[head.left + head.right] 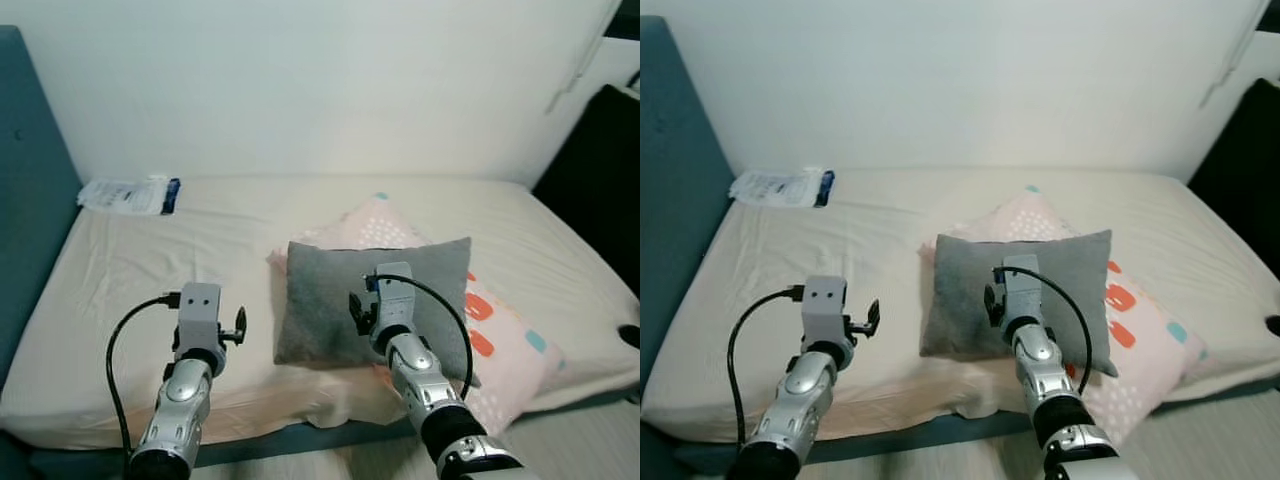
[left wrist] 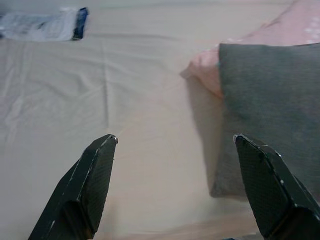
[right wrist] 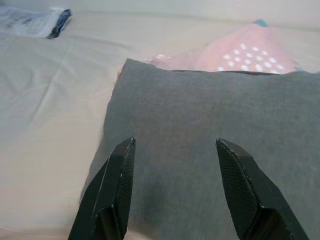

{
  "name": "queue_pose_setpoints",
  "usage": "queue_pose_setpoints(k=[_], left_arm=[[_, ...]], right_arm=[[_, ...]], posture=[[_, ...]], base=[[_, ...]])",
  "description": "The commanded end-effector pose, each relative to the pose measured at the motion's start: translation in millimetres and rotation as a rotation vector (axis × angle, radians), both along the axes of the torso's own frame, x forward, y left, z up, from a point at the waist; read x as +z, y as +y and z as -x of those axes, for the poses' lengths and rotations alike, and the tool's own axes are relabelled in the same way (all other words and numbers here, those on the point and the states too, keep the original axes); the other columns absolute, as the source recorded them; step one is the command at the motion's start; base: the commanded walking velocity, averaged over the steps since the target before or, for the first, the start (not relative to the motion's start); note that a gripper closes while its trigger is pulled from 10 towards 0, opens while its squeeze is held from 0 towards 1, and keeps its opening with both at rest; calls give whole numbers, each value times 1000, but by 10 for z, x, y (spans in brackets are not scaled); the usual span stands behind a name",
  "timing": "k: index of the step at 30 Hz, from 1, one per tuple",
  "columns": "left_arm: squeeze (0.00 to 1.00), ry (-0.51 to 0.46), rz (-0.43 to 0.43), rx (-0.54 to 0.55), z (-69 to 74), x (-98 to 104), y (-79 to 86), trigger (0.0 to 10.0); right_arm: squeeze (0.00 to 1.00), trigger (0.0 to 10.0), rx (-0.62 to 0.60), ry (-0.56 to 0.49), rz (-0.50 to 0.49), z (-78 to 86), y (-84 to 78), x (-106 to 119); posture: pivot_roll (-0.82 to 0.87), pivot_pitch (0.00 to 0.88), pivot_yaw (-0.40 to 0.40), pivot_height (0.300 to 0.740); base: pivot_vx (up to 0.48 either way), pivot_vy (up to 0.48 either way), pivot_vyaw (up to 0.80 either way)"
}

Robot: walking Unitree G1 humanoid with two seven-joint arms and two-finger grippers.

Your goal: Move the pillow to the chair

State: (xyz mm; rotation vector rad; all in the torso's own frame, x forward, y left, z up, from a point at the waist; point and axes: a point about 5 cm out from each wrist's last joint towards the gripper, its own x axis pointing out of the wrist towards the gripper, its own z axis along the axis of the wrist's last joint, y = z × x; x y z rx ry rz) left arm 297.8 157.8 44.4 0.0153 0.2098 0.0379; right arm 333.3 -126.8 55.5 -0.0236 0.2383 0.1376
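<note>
Snagging looks likely: grey pillow (image 1: 375, 300) lies near the bed's (image 1: 130, 300) front edge atop a pink pillow (image 1: 500, 350); wide-open right gripper (image 3: 175, 185) above it, wide-open left gripper (image 2: 175, 185) beside it, could pinch both.

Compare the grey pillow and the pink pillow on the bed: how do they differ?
The grey pillow is plain and one colour; the pink pillow has white dots and orange and teal marks. The grey pillow lies on top, and the pink pillow is partly covered under it. The pink pillow reaches the bed's near edge; the grey pillow sits further in. Both lie on the bed.
</note>
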Motion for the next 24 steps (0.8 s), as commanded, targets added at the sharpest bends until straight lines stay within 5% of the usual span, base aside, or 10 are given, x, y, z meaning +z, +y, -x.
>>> queue_pose_setpoints(k=[1, 11, 15, 24], left_arm=[[0, 7, -7, -12, 14, -20, -43, 10000], [0, 16, 6, -16, 30, -40, -47, 10000], [0, 24, 34, -34, 25, -44, -65, 10000], [0, 53, 46, -39, 43, -77, -74, 10000]], right_arm=[[0, 10000, -24, -5, -7, -12, -77, 11], [0, 10000, -21, -2, -8, -6, -79, 3], [0, 10000, -19, -3, -9, -3, -75, 1], [0, 10000, -17, -6, -18, 7, -67, -5]], posture=[[-20, 0, -100, 740], [-21, 0, -97, 740], [-20, 0, -97, 740], [-19, 0, -91, 740]], base=[[0, -480, 0], [0, -480, 0], [0, 0, 0], [0, 417, 0]])
